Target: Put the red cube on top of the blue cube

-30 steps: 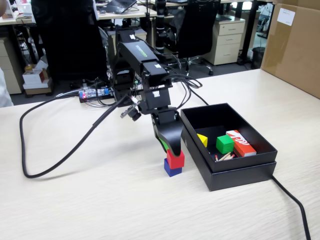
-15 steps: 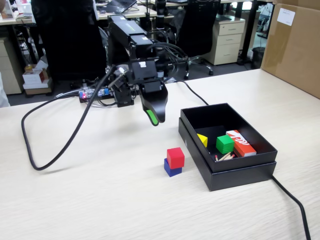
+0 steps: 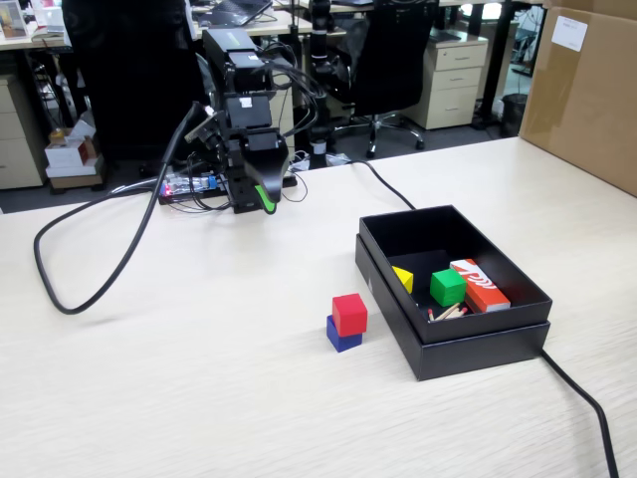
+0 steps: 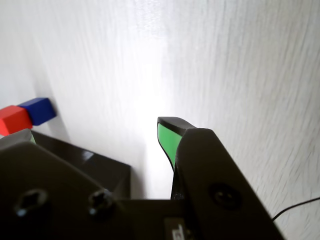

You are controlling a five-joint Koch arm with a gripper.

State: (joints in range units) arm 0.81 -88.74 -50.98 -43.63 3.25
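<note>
The red cube (image 3: 349, 313) rests on top of the blue cube (image 3: 341, 337) on the pale table, just left of the black box, in the fixed view. My gripper (image 3: 259, 197) hangs far behind them near the arm's base, well apart from both cubes. The wrist view shows its jaws spread wide with nothing between them, one green-lined fingertip (image 4: 169, 137) near centre. The gripper (image 4: 96, 129) is open. At that view's left edge the red cube (image 4: 12, 119) and the blue cube (image 4: 40, 110) appear side by side, touching.
A black open box (image 3: 478, 344) holds a yellow block (image 3: 403, 279), a green cube (image 3: 447, 287) and an orange-red box (image 3: 479, 284). A thick black cable (image 3: 60, 289) loops over the left table. Another cable (image 3: 587, 398) runs front right. A cardboard box (image 3: 587, 90) stands back right.
The gripper let go of the red cube on the blue cube, rose and drew back left toward the arm's base. The stack has stayed still.
</note>
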